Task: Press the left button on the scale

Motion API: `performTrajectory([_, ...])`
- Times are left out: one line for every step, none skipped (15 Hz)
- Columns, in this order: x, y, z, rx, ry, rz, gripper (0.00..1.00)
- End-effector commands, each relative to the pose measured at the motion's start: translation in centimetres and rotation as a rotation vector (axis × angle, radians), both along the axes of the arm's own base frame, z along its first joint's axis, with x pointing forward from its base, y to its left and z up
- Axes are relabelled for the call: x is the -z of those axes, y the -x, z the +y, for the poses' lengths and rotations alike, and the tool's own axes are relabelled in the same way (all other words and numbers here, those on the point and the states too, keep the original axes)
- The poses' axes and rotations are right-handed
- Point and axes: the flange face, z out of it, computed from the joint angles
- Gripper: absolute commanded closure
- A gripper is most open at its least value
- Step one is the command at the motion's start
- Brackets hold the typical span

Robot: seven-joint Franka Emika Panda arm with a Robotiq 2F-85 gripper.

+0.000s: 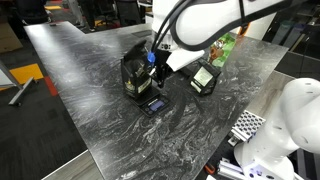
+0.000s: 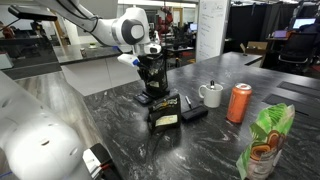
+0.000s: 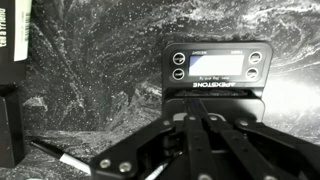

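Note:
The scale (image 3: 218, 68) is a small flat black device with a pale lit display and round buttons at its corners. It lies on the marble table just beyond my fingertips in the wrist view. It shows in both exterior views (image 1: 153, 104) (image 2: 146, 99) with a bluish patch. My gripper (image 3: 195, 118) is shut and empty, its fingers pressed together and pointing down. It hangs just above the scale (image 1: 150, 85) (image 2: 150, 88). I cannot tell whether the tips touch it.
A black bag with a yellow label (image 2: 165, 113) (image 1: 133, 78) (image 3: 10, 60) stands beside the scale. A second black bag with a pale label stands near. A white mug (image 2: 211, 94), an orange can (image 2: 239, 103) and a green snack bag (image 2: 265, 140) (image 1: 225, 48) stand farther off.

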Motion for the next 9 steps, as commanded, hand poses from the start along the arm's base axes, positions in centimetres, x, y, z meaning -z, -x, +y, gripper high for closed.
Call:
performTrajectory([1.7, 0.8, 1.4, -0.011, -0.033, 0.010, 1.00])
performTrajectory([1.9, 0.9, 1.7, -0.013, -0.039, 0.018, 1.00])
performTrajectory([2.4, 1.0, 2.1, -0.021, -0.046, 0.027, 1.00])
performTrajectory([2.8, 1.1, 2.3, -0.029, -0.050, 0.034, 1.00])
performTrajectory([3.2, 1.0, 2.7, -0.040, -0.056, 0.046, 1.00])
performTrajectory([3.6, 0.9, 3.0, -0.050, -0.057, 0.053, 1.00])
performTrajectory([4.0, 0.7, 3.3, -0.062, -0.058, 0.059, 1.00])
performTrajectory([4.4, 0.6, 3.5, -0.069, -0.059, 0.066, 1.00])
performTrajectory([4.8, 0.4, 3.7, -0.080, -0.061, 0.071, 1.00])
